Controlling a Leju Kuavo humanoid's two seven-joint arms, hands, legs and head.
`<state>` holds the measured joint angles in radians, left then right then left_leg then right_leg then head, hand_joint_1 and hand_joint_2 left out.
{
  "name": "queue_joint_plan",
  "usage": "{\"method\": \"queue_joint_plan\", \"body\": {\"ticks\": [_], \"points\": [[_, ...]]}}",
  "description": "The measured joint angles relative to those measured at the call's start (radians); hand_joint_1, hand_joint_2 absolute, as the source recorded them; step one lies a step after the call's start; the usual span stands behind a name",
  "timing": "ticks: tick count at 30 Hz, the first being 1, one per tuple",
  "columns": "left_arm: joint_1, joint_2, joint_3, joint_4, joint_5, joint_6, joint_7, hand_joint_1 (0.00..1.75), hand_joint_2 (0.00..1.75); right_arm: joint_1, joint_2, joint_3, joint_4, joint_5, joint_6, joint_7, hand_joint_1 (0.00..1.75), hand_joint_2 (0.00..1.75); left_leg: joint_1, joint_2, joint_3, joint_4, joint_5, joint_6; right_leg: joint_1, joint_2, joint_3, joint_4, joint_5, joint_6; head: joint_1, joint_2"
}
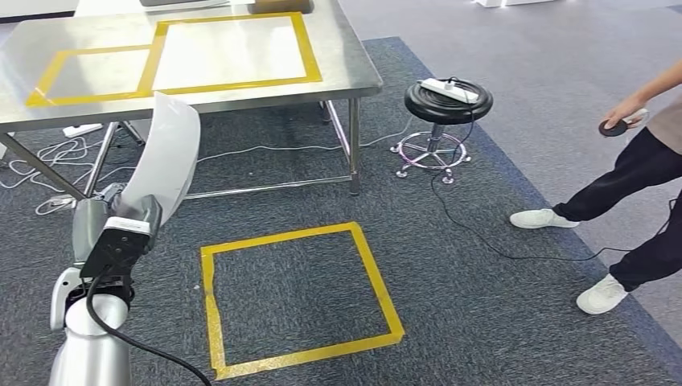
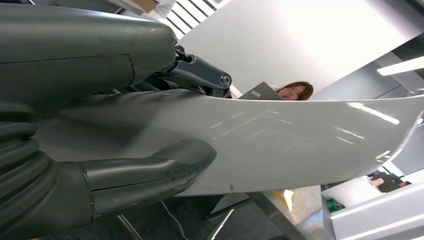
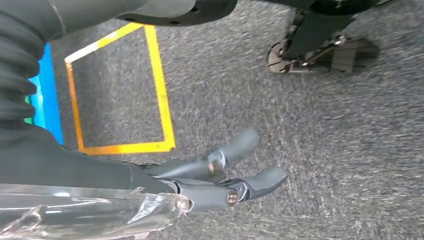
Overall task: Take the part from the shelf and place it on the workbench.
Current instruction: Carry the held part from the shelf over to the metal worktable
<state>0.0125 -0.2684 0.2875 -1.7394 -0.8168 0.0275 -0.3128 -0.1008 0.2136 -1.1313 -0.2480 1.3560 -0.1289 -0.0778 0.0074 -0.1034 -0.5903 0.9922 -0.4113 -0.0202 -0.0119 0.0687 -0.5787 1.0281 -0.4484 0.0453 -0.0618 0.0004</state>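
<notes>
- The left robot hand (image 2: 125, 150) grips the curved white part (image 1: 167, 153), thumb under the panel and fingers over it, carried upright beside the robot's body.
- The right robot hand (image 3: 220, 172) hangs above the carpet (image 1: 482, 322), fingers loosely apart and holding nothing.
- The part appears already taken from the shelf; setting it down remains.
- The steel bench (image 1: 354, 56), marked with yellow tape rectangles (image 1: 233, 50), stands just ahead.
- A yellow floor square (image 1: 293, 297), a black stool (image 1: 447, 103) and a person (image 1: 635, 169) are nearby.
</notes>
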Motion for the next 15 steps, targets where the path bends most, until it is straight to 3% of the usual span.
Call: {"method": "queue_joint_plan", "body": {"ticks": [2, 4, 6, 7, 8, 9, 10, 13, 15], "points": [[0.000, 0.001, 0.001, 0.000, 0.000, 0.000, 0.000, 1.75, 1.75, -0.001, 0.000, 0.000, 0.000, 0.002, 0.000, -0.001, 0.00, 1.75, 0.003, -0.010, -0.005, -0.003, 0.003, -0.012, 0.002, -0.017, 0.001, -0.003, 0.003, -0.014, 0.000, 0.000], [0.000, 0.002, 0.001, 0.000, 0.000, 0.000, 0.000, 1.75, 1.75, -0.003, 0.000, -0.001, 0.000, 0.004, 0.000, -0.003, 0.00, 1.75, 0.001, 0.021, -0.021, 0.029, -0.021, -0.021, 0.000, -0.035, 0.001, -0.007, 0.007, -0.028, -0.005, 0.000], [0.000, 0.002, 0.000, 0.000, 0.000, 0.000, 0.000, 1.75, 1.75, -0.001, 0.000, -0.001, 0.000, 0.005, 0.000, -0.004, 0.00, 1.75, -0.001, 0.071, -0.074, 0.140, -0.083, -0.027, 0.001, -0.056, 0.001, -0.009, 0.007, -0.036, -0.011, 0.000], [0.000, 0.002, 0.000, 0.000, 0.000, 0.000, 0.000, 1.75, 1.75, 0.000, 0.000, -0.001, 0.000, 0.006, 0.000, -0.004, 0.00, 1.75, -0.001, 0.082, -0.108, 0.210, -0.114, -0.028, 0.002, -0.068, 0.001, -0.009, 0.006, -0.038, -0.012, 0.000], [0.000, 0.002, 0.000, 0.000, 0.000, 0.000, 0.000, 1.75, 1.75, 0.002, 0.000, -0.002, 0.000, 0.006, 0.000, -0.004, 0.00, 1.75, 0.000, 0.087, -0.133, 0.262, -0.130, -0.029, 0.003, -0.081, 0.001, -0.009, 0.005, -0.039, -0.012, 0.000], [0.000, 0.002, 0.000, 0.000, 0.000, 0.000, 0.000, 1.75, 1.75, 0.002, 0.000, -0.002, 0.000, 0.007, 0.000, -0.004, 0.00, 1.75, 0.000, 0.089, -0.142, 0.281, -0.128, -0.029, 0.004, -0.093, 0.001, -0.009, 0.004, -0.039, -0.012, 0.000], [0.000, 0.002, 0.000, 0.000, 0.000, 0.000, 0.000, 1.75, 1.75, 0.002, 0.000, -0.002, 0.000, 0.007, 0.000, -0.004, 0.00, 1.75, 0.000, 0.091, -0.132, 0.262, -0.107, -0.028, 0.005, -0.105, 0.002, -0.009, 0.003, -0.039, -0.012, 0.000], [-0.001, 0.002, -0.002, 0.000, 0.000, 0.000, 0.000, 1.75, 1.75, -0.001, 0.000, -0.002, 0.000, 0.007, 0.000, -0.004, 0.00, 1.75, -0.004, 0.132, -0.027, 0.072, -0.022, -0.019, 0.008, -0.130, 0.007, -0.007, -0.002, -0.031, -0.012, 0.000], [-0.001, 0.002, -0.004, 0.000, 0.000, 0.000, 0.000, 1.75, 1.75, -0.003, 0.000, -0.003, -0.001, 0.004, 0.000, -0.007, 0.00, 1.75, -0.008, 0.152, 0.007, 0.005, -0.012, -0.010, 0.014, -0.142, 0.008, -0.007, -0.005, -0.021, -0.010, 0.000]]}}
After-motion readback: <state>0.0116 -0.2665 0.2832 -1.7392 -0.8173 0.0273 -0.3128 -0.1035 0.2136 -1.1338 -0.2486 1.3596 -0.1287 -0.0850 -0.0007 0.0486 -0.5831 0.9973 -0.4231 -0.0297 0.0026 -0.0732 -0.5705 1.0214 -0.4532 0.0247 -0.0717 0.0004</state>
